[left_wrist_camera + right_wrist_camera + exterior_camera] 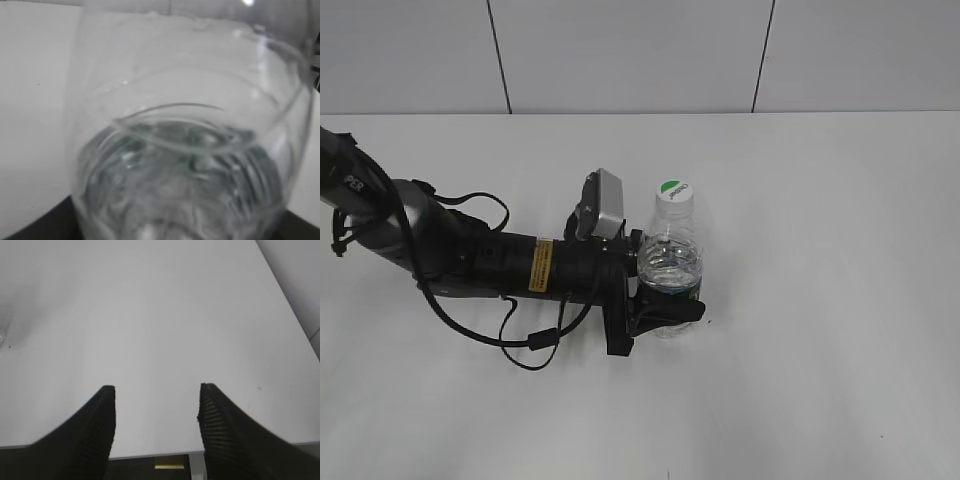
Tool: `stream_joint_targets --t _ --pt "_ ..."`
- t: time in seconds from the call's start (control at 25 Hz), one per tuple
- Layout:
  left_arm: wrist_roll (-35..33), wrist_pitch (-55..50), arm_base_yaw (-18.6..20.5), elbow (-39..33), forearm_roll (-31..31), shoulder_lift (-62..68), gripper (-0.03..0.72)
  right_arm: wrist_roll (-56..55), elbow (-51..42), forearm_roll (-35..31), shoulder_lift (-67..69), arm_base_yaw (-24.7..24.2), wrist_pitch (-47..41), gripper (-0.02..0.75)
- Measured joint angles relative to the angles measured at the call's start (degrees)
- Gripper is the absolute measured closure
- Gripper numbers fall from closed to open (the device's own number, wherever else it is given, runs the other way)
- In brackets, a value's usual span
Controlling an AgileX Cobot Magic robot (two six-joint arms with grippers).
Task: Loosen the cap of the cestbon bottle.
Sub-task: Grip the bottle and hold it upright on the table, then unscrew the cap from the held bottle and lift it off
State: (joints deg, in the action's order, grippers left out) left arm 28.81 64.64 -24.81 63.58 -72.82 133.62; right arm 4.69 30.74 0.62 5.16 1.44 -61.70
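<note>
The cestbon bottle (672, 262) stands upright near the middle of the white table, clear with a dark green label low on it. Its white cap (676, 193) with a green patch is on top. My left gripper (667, 292) reaches in from the left and is shut on the bottle's body. In the left wrist view the bottle (190, 150) fills the frame, blurred and very close; the fingers show only as dark corners. My right gripper (157, 392) is open and empty above bare table near an edge. It is out of the exterior view.
The white table (820, 350) stretches around the bottle, with a white panelled wall (640, 55) behind it. The left arm's black cables (520, 345) trail on the table at the left. The table's edge (150, 452) lies under the right gripper.
</note>
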Motion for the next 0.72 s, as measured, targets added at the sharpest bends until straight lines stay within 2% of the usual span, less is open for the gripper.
stream_joint_targets --t 0.48,0.72 --pt "-0.05 0.38 0.0 0.0 -0.1 0.1 0.283 -0.31 12.72 -6.54 34.35 0.0 0.28 0.327" --pt "-0.05 0.56 0.0 0.0 -0.17 0.1 0.283 -2.35 24.26 -14.11 52.77 0.0 -7.13 0.328"
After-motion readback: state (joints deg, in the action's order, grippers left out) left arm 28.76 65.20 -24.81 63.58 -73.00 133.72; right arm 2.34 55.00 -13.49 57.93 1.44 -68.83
